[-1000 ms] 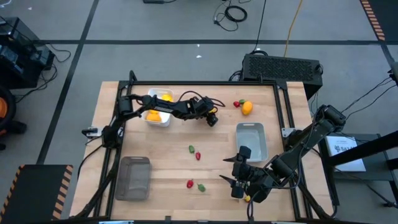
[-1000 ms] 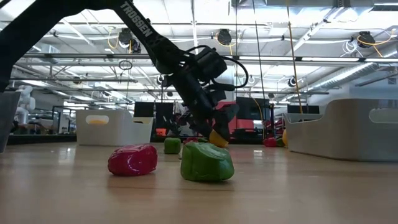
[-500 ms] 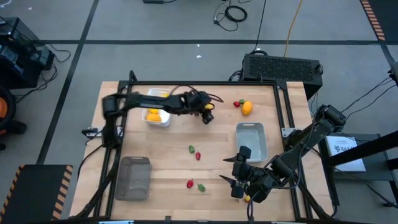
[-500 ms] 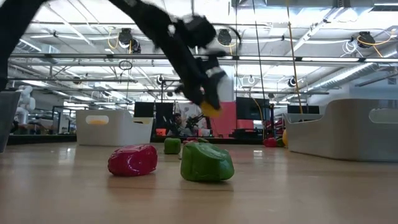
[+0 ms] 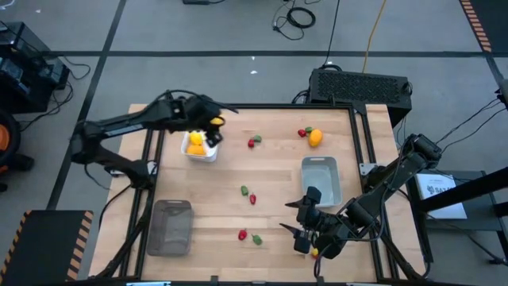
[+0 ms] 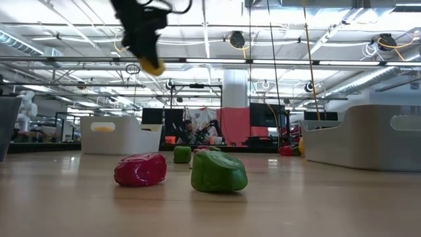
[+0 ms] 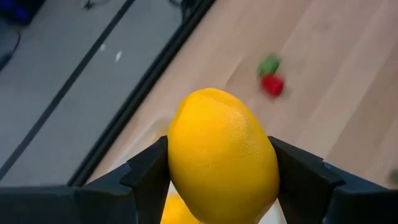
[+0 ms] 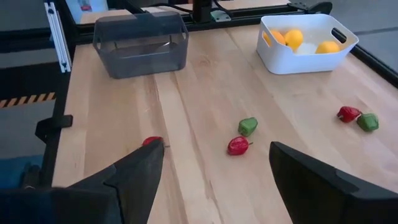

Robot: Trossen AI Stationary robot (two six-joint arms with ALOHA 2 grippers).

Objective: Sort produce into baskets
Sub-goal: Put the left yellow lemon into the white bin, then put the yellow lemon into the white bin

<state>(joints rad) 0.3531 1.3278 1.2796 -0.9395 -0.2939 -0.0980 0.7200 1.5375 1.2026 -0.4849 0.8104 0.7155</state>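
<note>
Here, your left gripper is clamped on a yellow lemon, one dark finger pressed to each side of the fruit. In the high view it hangs over the far right corner of the white basket, which sits at the far left of the wooden table. In the low view the gripper is well above the tabletop with the lemon showing just under it. The white basket already holds several yellow and orange fruits.

To the right of that basket, on the far part of the table, a red and green piece lies alone. Farther right, near the far right corner, an orange fruit sits just beside a small red and green piece. The light grey basket stands on the right side of the table. Near the middle lie a green piece and a red piece, close together. Nearer to you, another red piece and green piece lie side by side. The dark grey basket stands at the near left.

Your right gripper waits well above the table at the near right, just right of that last pair, its fingers spread apart and holding nothing.
</note>
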